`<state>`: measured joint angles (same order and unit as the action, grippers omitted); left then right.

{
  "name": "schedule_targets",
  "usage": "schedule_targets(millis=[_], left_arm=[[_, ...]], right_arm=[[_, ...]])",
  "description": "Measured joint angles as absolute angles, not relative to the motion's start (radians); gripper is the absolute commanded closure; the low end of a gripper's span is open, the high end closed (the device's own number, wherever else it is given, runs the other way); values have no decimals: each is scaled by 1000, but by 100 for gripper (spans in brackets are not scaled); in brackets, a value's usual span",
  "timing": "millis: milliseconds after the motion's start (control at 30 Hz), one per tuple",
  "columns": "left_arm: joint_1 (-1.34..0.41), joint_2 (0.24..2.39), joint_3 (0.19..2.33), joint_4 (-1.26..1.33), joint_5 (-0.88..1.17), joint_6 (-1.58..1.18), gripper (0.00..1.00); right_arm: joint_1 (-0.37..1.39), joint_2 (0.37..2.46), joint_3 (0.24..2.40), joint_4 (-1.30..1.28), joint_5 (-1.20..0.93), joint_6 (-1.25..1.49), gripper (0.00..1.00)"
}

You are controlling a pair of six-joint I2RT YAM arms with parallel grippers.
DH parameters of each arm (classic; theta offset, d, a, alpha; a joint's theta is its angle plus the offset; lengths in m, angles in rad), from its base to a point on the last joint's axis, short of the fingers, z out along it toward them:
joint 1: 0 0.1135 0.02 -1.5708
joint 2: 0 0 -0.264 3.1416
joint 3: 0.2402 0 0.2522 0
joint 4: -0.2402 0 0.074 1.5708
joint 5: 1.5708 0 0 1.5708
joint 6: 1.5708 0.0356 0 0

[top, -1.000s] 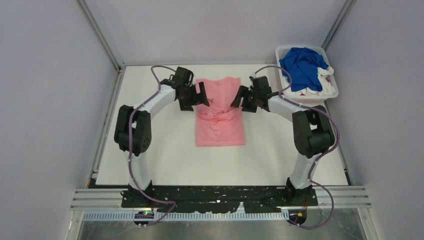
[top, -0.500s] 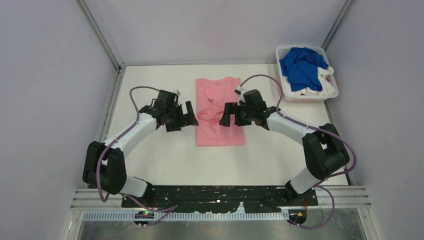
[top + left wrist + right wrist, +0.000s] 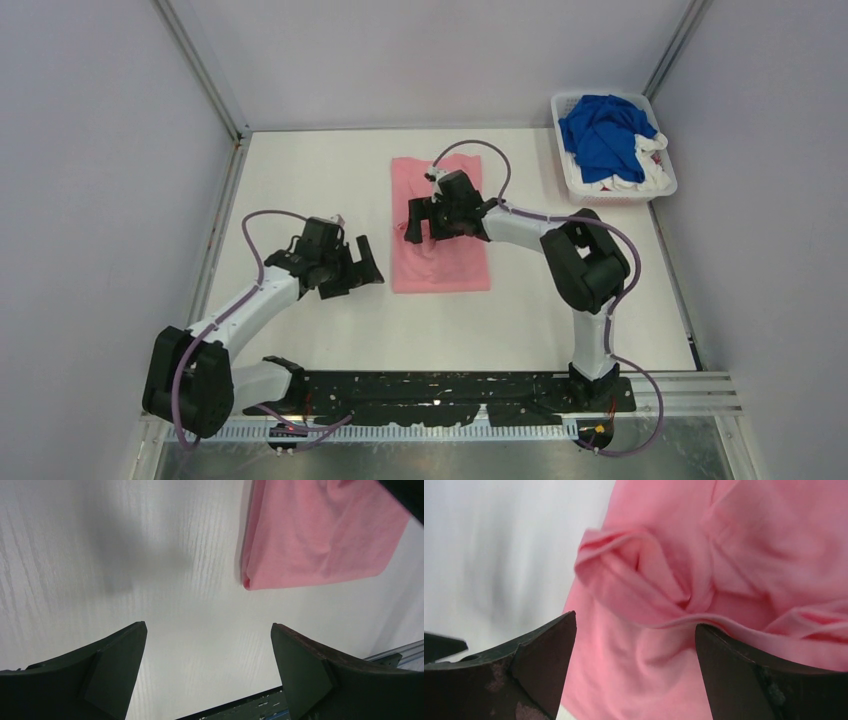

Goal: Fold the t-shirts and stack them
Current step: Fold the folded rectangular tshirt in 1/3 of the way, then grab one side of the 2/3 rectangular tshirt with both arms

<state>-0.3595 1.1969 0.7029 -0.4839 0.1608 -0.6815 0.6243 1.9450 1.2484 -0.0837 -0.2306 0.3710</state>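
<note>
The white tabletop carries one garment laid out: a light pink cotton t-shirt, narrowed to a long strip, lying directly under the right claw and just ahead and to the right of the left claw. Well beyond the right claw, off to its right, a white slatted plastic basket holds a crumpled royal blue t-shirt on top of some white t-shirts, none of them folded yet.

The step in hand looks like the fold of the pink shirt, part done. Its sides are turned in, but a rumpled ridge of bunched cloth runs across its middle, right below the right claw.

Both claws are released and carry nothing. The right one hangs close over that ridge with jaws spread wide. The left one is over bare tabletop with jaws equally wide, and the shirt's near left corner is a short way ahead of its right finger.

The next move probably calls for flattening or regrasping the bunched middle. Each claw would then pinch one end corner, taking all layers together, and carry that end over the other to halve the strip. A shallow pinch could take only the top layer and undo the side folds.
</note>
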Motion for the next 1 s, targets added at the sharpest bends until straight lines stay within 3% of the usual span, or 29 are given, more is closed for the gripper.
schedule_targets(millis=[333, 533, 600, 833, 1000], left_arm=[[-360, 1204, 683, -447, 195, -703, 0], [-373, 1267, 684, -382, 245, -727, 1], [-389, 1298, 688, -365, 255, -734, 6], [-456, 1436, 737, -312, 273, -765, 39], [-472, 1506, 746, -298, 271, -783, 48]], right_arm=[[496, 2046, 1439, -48, -188, 373, 5], [484, 1930, 1321, -20, -160, 368, 5], [481, 1809, 1193, -4, -150, 377, 5], [403, 1410, 758, 83, -155, 473, 5], [380, 1285, 579, 47, -125, 508, 5]])
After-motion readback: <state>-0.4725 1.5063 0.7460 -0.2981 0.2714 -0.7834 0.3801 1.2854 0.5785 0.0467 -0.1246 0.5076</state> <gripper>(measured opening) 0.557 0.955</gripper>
